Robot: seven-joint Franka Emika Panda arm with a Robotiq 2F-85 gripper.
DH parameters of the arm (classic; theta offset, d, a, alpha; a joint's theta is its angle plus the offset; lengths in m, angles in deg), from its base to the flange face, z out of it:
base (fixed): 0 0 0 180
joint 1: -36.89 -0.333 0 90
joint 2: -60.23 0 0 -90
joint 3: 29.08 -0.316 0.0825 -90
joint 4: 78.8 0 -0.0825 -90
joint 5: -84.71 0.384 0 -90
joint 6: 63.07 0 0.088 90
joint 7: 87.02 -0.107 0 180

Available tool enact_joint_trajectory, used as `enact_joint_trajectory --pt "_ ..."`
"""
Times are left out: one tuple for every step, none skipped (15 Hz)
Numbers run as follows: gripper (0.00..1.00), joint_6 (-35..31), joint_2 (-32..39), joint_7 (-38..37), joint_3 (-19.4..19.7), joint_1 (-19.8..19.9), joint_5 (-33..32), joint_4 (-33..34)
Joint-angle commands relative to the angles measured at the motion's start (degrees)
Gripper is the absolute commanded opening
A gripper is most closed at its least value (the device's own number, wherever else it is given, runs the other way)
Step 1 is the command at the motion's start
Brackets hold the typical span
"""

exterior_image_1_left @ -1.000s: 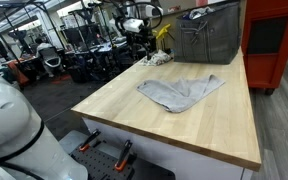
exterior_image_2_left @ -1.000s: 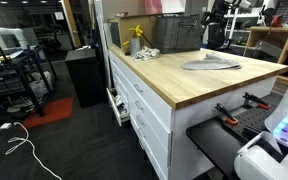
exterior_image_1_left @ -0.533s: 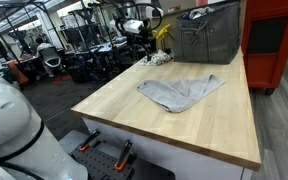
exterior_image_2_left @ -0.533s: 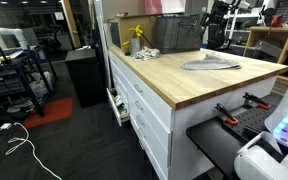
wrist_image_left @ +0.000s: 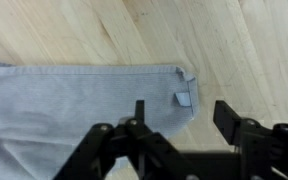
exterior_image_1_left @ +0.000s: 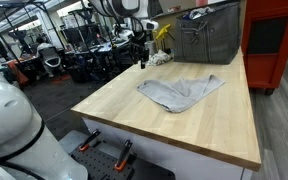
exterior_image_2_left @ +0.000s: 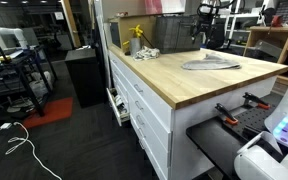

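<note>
Bare worktop [wrist_image_left: 239, 40] spreads past the hemmed end of the cloth [wrist_image_left: 69, 98], which lies beneath the end effector [wrist_image_left: 181, 118], its jaws apart and empty.

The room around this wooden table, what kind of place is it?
Probably a robot lab or workshop: there is a wooden workbench, a red tool cabinet beside it, and dark machines crowded behind.

We see the arm [exterior_image_1_left: 127, 10] swung away from its place of a second ago. In both exterior views its gripper [exterior_image_1_left: 141, 58] has dropped lower, toward the far end of the wooden table [exterior_image_1_left: 214, 135].
</note>
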Motion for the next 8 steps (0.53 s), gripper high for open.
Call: enact_joint_trajectory --pt "0.42 0.5 5.9 -7.6 0.3 -0.3 -1.0 4.4" --pt "0.34 0.5 6.9 -9.1 0.4 -0.3 -0.9 5.1" --pt "0.27 0.5 7.9 -10.4 0.6 -0.4 -1.0 5.7" --pt "0.2 0.3 8.7 -11.7 0.7 -0.5 -1.2 6.2" --pt "0.12 0.1 9.0 -12.5 0.8 -0.5 -1.1 6.2" --pt "0.05 -0.1 9.4 -13.3 0.8 -0.7 -1.0 6.1" --pt "0.0 -0.5 10.0 -14.5 0.7 -0.9 -1.2 6.2" --pt "0.0 -0.3 10.4 -15.1 0.7 -1.1 -1.3 6.3"
